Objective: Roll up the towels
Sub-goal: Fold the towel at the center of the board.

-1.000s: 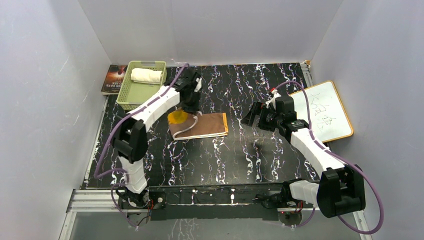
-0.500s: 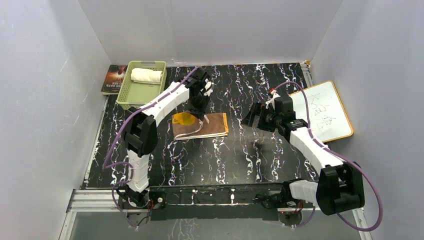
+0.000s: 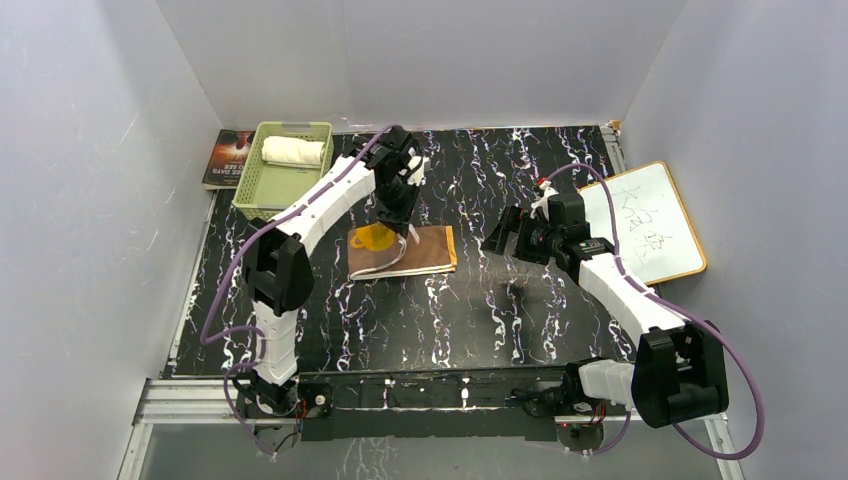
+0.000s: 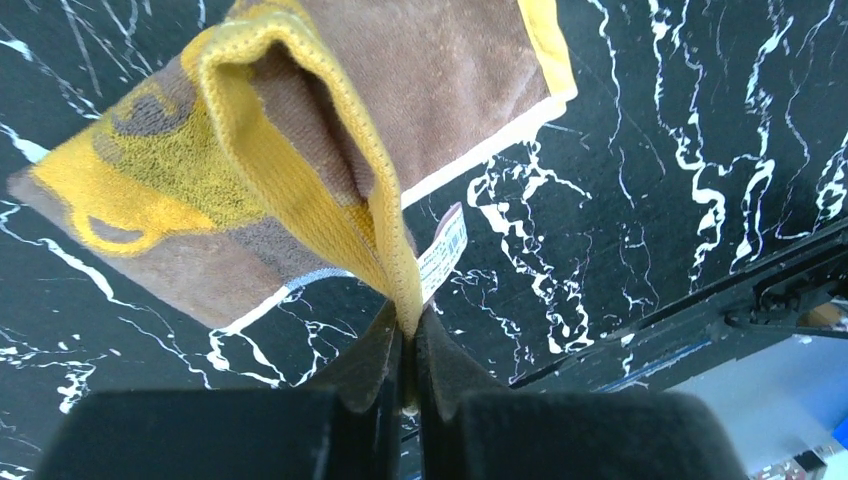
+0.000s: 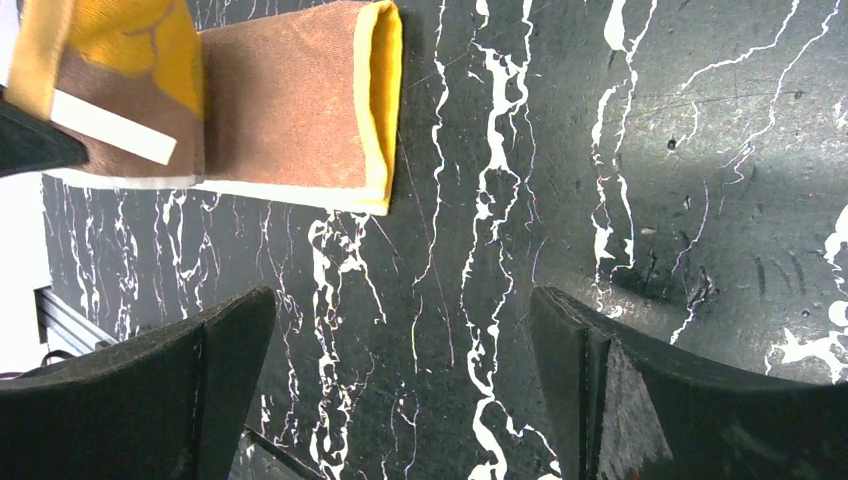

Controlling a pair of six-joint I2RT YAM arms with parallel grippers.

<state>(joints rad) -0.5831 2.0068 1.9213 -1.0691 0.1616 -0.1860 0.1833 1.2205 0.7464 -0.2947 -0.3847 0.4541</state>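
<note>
Pale grey walls close in a black table [image 3: 520,330] veined with white, and two arms reach over it from the near edge.

There are two towels. The cream towel [image 3: 293,151] lies rolled inside the one green basket [image 3: 265,190] at the far left corner. The brown towel [image 4: 450,80] lies flat near the middle of the table, its yellow-patterned left end lifted off the surface. One dark book [image 3: 226,158] sits just left of the basket. One white board [image 3: 645,225] with a wooden frame lies at the right edge.

The left gripper [image 4: 407,325] has its fingers pressed together on the brown towel's yellow hem, so the cloth hangs up from the table in a loose fold; a small white label dangles beside the pinch. The right gripper [image 5: 400,320] hovers to the right of that towel with its fingers spread wide, holding nothing and touching nothing.

Compared with a second ago, the left gripper has travelled to the right and carried the raised end further over the towel. The towel's left end now sits a little further right, and the left arm's elbow has swung in the same direction. The right arm has barely shifted, and the basket, book and board lie as before.
</note>
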